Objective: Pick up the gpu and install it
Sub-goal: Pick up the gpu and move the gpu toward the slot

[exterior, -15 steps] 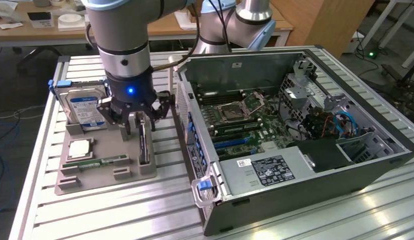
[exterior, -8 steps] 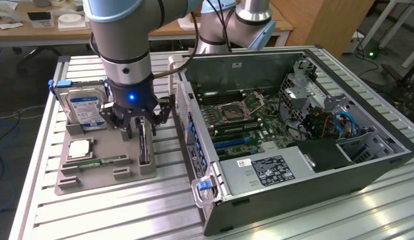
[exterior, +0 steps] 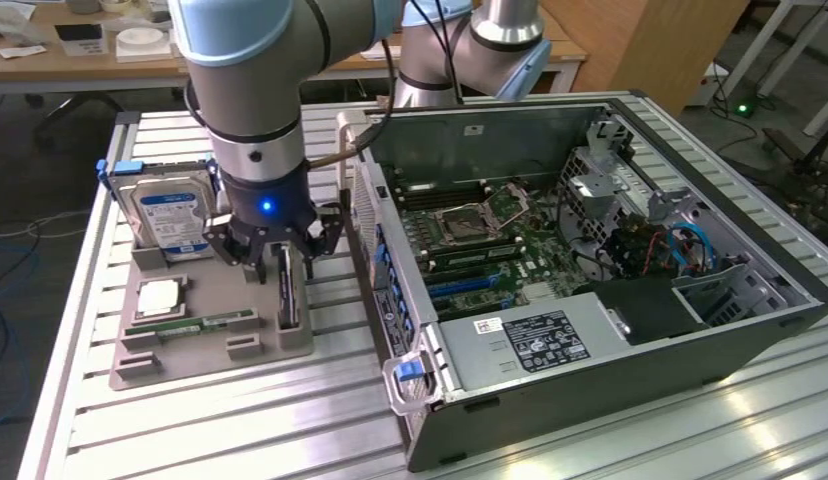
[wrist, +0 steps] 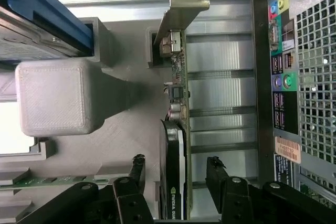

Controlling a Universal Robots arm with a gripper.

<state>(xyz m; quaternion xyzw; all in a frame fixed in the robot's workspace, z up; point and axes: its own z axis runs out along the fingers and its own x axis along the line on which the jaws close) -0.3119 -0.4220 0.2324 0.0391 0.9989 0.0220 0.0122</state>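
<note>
Exterior view, starting from its left: I see the drive [exterior: 170, 212] standing up in the grey tray [exterior: 214, 355]. A green stick [exterior: 187, 325] stands on its long edge in the tray, in front of the drive. Next comes the gpu [exterior: 287, 300], standing on its thin edge in a slot at the tray's right side. My gripper [exterior: 286, 262] hangs right over it. In the wrist view, the fingers [wrist: 137, 169] are spread wide, one on each side of the gpu and not touching it. Its silver bracket [wrist: 184, 9] sticks out at the far end. The open case [exterior: 681, 345] sits on the exterior view's right.
</note>
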